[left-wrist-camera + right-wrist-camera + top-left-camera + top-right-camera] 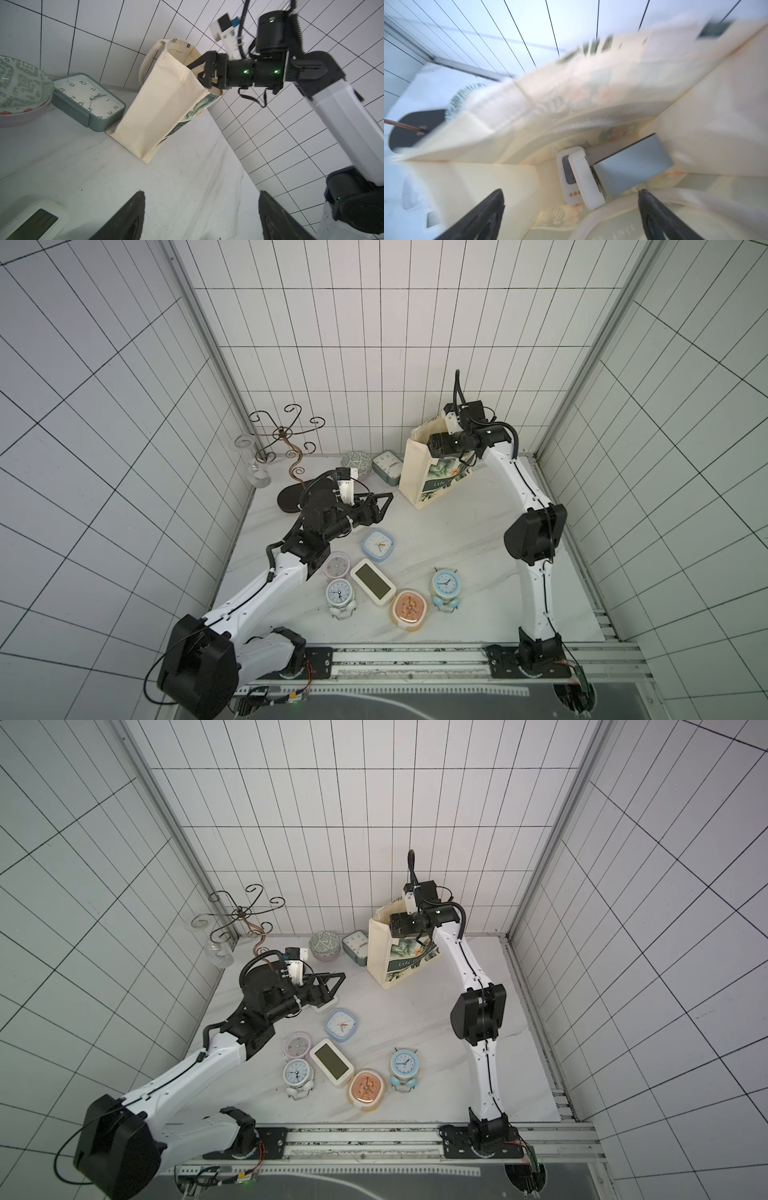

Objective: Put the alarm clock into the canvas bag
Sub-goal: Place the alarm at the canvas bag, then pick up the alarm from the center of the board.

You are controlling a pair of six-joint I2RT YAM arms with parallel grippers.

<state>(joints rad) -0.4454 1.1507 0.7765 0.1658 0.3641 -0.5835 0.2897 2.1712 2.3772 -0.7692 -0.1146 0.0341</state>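
The white alarm clock (568,172) lies at the bottom inside the canvas bag (428,477), which stands on the table (457,556). The right gripper (571,193) is at the bag mouth, jaws spread and empty. The left gripper (201,195) hovers over the table, jaws spread, holding nothing.

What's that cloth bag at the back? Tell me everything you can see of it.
The bag is a cream canvas tote with looped handles, one face printed with green leaves and a dark lettered band, its side plain. It stands open on the white table near the back wall. A green clock sits by its base. The right arm's open fingers hang at its mouth. Inside lie a white clock and a grey slab.
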